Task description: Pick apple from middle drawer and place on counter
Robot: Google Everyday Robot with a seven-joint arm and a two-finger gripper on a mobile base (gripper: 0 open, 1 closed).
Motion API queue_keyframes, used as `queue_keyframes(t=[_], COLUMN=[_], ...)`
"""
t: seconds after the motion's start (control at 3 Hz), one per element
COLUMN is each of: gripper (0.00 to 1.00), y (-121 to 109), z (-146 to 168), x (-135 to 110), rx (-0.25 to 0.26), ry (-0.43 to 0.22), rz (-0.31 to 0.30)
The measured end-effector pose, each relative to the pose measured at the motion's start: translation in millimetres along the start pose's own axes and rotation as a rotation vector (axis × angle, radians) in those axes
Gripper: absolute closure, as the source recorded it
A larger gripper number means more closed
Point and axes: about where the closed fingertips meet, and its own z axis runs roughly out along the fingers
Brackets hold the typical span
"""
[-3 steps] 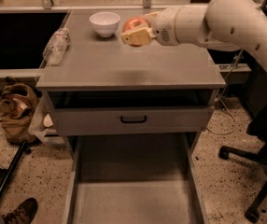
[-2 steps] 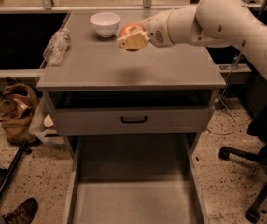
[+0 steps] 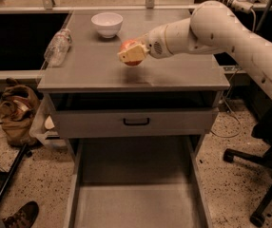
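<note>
1. Change since the earlier views: gripper (image 3: 130, 55), carrying the apple (image 3: 128, 45), has come lower and nearer the front of the desk (image 3: 88, 75), away from the white bowl (image 3: 107, 23).
2. Apple: held over the middle of the desk, apparently just clear of the surface, with a faint shadow beneath. Judged to be positioned for set-down on a bare patch.
3. Middle drawer (image 3: 136, 175): pulled out with a bare floor, left open after the pick.
4. Jaws: closed on the apple, touching nothing else.
5. Plastic bottle (image 3: 57, 46): lying at the desk's left edge, well apart.
</note>
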Motion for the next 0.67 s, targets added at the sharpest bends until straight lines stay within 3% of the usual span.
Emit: queue_keyframes(t=[0.67], gripper=[1.00], y=[12], z=[23], x=[32], rx=[-0.057], ry=[0.003], rz=[0.072])
